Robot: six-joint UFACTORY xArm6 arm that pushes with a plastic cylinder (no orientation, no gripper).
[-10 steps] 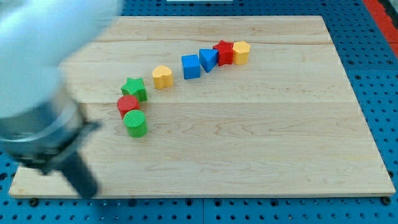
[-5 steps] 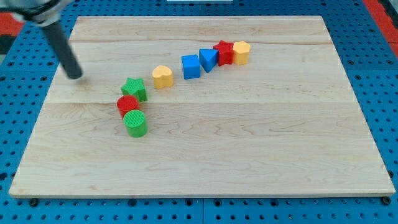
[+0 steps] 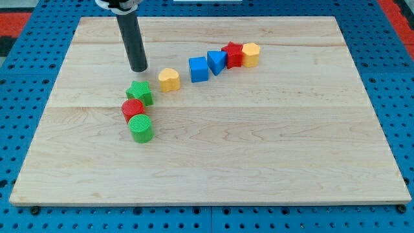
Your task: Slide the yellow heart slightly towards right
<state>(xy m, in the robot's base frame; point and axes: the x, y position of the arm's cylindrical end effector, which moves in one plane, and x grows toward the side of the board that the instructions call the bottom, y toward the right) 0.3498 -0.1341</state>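
The yellow heart (image 3: pixel 169 79) lies on the wooden board (image 3: pixel 259 142), left of the centre and towards the view's top. My tip (image 3: pixel 139 68) stands on the board a short way to the heart's upper left, apart from it. The rod rises from there to the view's top edge. The green star (image 3: pixel 140 92) lies just below my tip.
A red cylinder (image 3: pixel 132 109) and a green cylinder (image 3: pixel 141 128) sit below the green star. To the heart's right run a blue cube (image 3: pixel 198 68), a blue triangle (image 3: pixel 217 61), a red star (image 3: pixel 233 54) and a yellow hexagon (image 3: pixel 250 54).
My tip has swept from the board's lower left up and then right, and now stands close to the yellow heart. No block has moved.
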